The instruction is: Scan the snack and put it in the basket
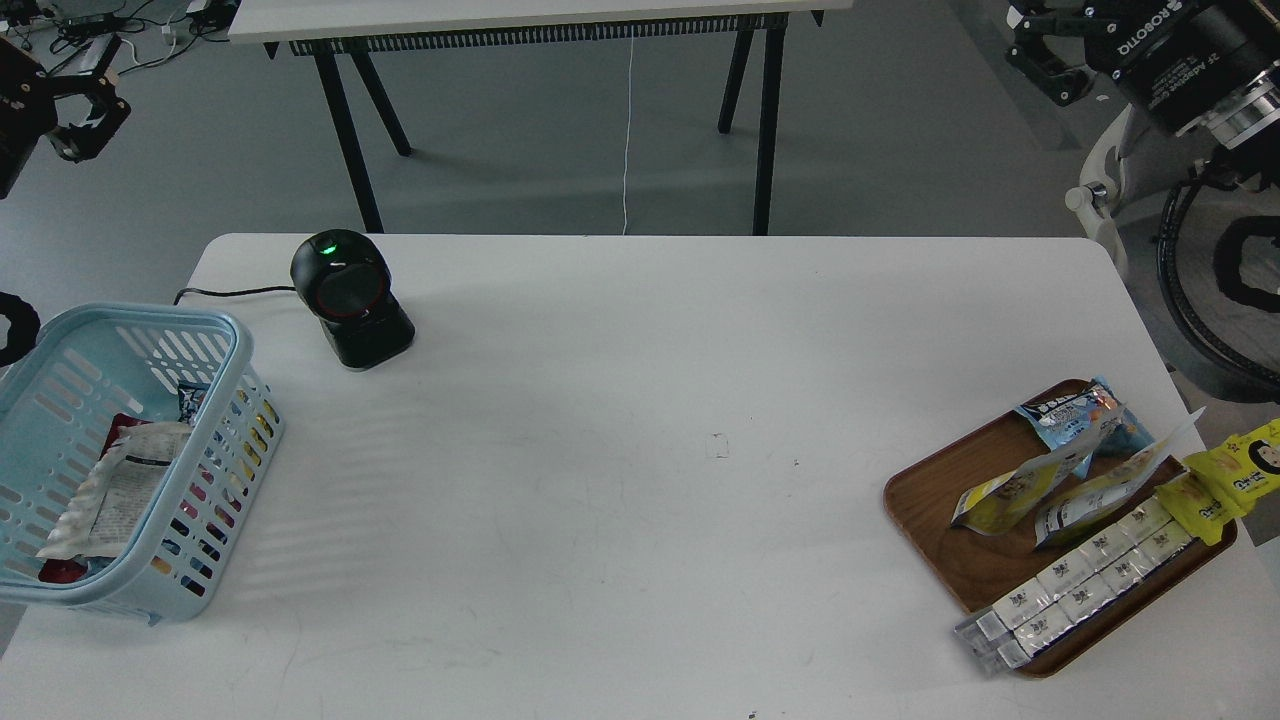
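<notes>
Crinkled yellow-and-silver snack on wooden tray; slotted plastic basket; left tool released; right tool indeterminate.

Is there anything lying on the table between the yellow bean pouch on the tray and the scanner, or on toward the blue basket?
Nothing visible. The snack lies on the wooden tray at right; bare table stretches to the scanner. The basket sits left of the scanner with its top open.

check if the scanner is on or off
On: the black scanner at the table's far left shows a lit green light on top.
</notes>
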Motion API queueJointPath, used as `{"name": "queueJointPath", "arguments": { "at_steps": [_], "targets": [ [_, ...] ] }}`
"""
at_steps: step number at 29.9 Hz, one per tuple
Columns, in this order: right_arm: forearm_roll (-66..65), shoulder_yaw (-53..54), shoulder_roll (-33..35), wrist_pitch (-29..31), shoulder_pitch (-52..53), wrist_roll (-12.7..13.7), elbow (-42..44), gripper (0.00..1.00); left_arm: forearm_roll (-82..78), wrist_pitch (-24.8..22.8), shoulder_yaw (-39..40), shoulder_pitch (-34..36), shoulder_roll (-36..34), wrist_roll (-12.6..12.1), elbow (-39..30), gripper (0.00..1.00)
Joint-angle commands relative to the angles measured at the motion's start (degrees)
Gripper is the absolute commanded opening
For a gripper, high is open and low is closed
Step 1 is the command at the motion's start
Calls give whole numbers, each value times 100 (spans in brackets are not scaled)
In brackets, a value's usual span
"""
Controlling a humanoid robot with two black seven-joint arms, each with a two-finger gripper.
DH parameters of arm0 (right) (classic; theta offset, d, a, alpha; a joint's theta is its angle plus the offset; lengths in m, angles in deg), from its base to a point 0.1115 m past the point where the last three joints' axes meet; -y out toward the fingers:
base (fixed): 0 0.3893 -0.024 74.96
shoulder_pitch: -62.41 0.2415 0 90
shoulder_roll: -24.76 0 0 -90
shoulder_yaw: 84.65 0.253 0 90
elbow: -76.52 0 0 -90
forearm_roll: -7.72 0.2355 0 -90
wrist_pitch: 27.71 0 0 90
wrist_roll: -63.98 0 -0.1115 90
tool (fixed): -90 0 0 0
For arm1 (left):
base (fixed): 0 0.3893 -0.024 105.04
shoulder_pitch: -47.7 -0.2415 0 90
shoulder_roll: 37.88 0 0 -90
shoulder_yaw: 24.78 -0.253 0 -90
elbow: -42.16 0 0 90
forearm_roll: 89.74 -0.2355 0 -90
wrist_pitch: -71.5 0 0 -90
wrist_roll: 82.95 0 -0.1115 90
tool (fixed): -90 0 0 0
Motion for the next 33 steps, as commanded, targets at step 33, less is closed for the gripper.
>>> {"name": "queueJointPath", "arguments": {
  "at_steps": [33],
  "targets": [
    [-3802,-656,1396,0,786,0,-1036,100,-13,0,303,236,697,-29,-178,100]
  ]
}}
